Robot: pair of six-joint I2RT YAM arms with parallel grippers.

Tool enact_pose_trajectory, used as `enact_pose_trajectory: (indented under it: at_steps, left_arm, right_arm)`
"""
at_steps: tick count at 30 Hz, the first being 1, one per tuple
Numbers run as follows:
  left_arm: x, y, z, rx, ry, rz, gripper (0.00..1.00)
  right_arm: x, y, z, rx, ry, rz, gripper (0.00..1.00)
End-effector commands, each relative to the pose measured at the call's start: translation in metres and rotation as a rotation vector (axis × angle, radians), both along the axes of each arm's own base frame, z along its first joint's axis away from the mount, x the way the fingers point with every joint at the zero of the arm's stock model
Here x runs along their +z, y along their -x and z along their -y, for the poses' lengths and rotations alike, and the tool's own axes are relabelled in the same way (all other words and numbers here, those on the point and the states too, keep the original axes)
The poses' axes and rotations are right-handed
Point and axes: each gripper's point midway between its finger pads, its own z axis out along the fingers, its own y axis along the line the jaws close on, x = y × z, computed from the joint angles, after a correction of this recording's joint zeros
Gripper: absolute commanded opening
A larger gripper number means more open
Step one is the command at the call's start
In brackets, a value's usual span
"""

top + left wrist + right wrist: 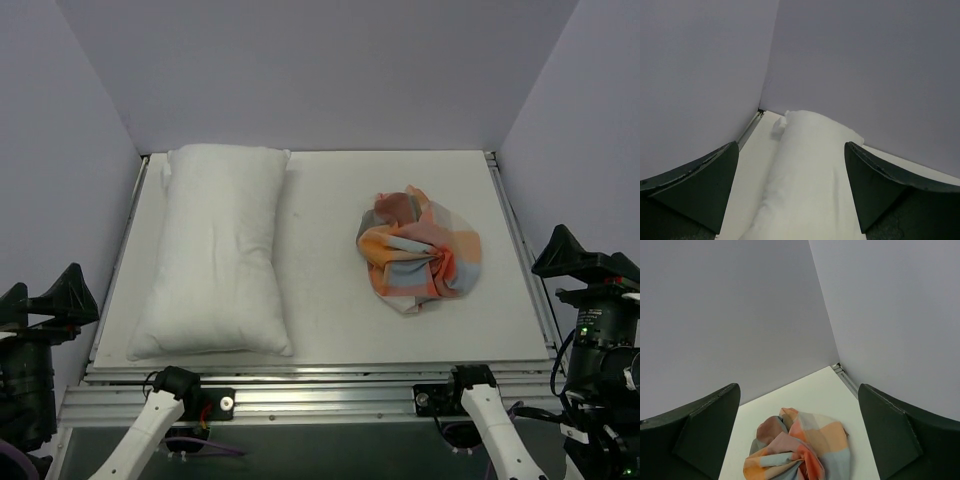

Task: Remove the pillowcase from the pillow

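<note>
Ahead of the wide, empty left gripper the bare pillow is seen; ahead of the wide, empty right gripper, the crumpled pillowcase.

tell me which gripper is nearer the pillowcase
Right. The right gripper sits off to the right of the pillowcase; the left gripper is on the opposite side, beyond the pillow.
</note>
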Motion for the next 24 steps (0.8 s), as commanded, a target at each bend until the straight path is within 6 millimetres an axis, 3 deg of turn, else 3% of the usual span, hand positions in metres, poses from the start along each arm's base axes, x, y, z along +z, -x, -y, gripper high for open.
enact_pose_trajectory:
  at_steps: [1,12,24]
  left_arm:
    - [-0.021,-0.006,-0.006,0.045,-0.035,-0.078,0.94]
    - [-0.058,-0.024,0.011,-0.026,-0.032,-0.163,0.94]
    - [-0.072,-0.033,0.015,-0.026,-0.023,-0.199,0.94]
  right_arm:
    - [-0.002,0.001,0.003,-0.013,0.023,0.005,1.00]
    - [-0.022,-0.010,0.000,0.009,0.029,-0.022,1.00]
    - [-0.033,-0.018,0.002,-0.006,0.030,-0.028,1.00]
